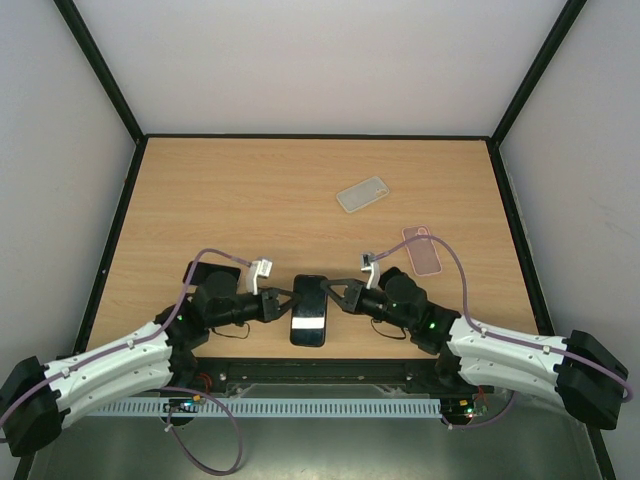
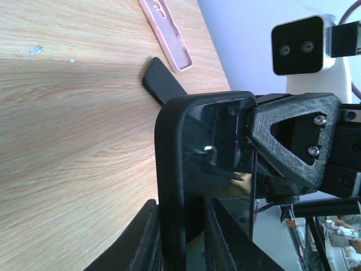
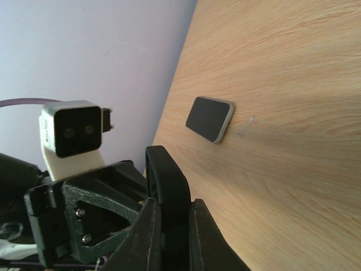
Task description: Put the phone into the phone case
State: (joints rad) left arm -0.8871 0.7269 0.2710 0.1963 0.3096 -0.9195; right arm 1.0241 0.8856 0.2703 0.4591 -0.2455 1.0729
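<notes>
Target item: phone (image 1: pixel 308 312), black, glossy face up, thick black rim with rounded corners (a case, or the handset's own edge: cannot tell). Held lengthwise above the near middle of the table (image 1: pixel 250 190), just ahead of the arm bases, between the two pincers. Looks raised off the wood in the wrist views, well clear of the table.

Part open around its left long edge: left gripper (image 1: pixel 284 303). Seen from the left wrist, one finger (image 2: pixel 144 243) outside the rim and the other over the glass, not closed on the phone.

Clenched on the opposite long edge: right gripper (image 1: pixel 334 296), facing the left one across the phone. Seen from the right wrist, black rim standing up between the two fingers (image 3: pixel 144 231), squeezed from both sides.

Farther out, on the right half: pink case (image 1: pixel 423 250), flat on the wood beyond the right gripper, apart from the phone. Farther still, toward mid-table: clear case (image 1: pixel 362 194), lying askew, apart from the pink one.

On the left half: dark slab (image 3: pixel 210 119) with a pale rim, flat on the wood just beyond the left wrist, partly covered by that arm from above. Purple cables (image 1: pixel 215 252) looping over both wrists.
</notes>
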